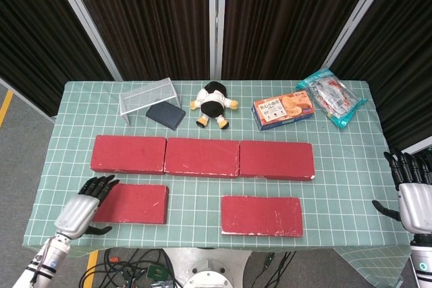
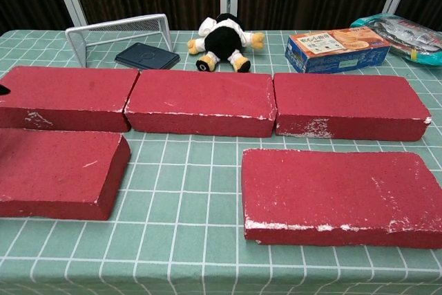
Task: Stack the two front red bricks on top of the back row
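Note:
Three red bricks form the back row across the table's middle. In front lie the front left brick and the front right brick, both flat on the checked cloth. My left hand hovers with fingers spread over the left end of the front left brick, holding nothing. My right hand hangs open off the table's right edge, well away from the front right brick. Only a dark fingertip sliver of the left hand shows at the chest view's left edge.
Along the back stand a white wire rack, a dark wallet, a plush toy, an orange snack box and a plastic snack bag. A gap of cloth separates the two front bricks.

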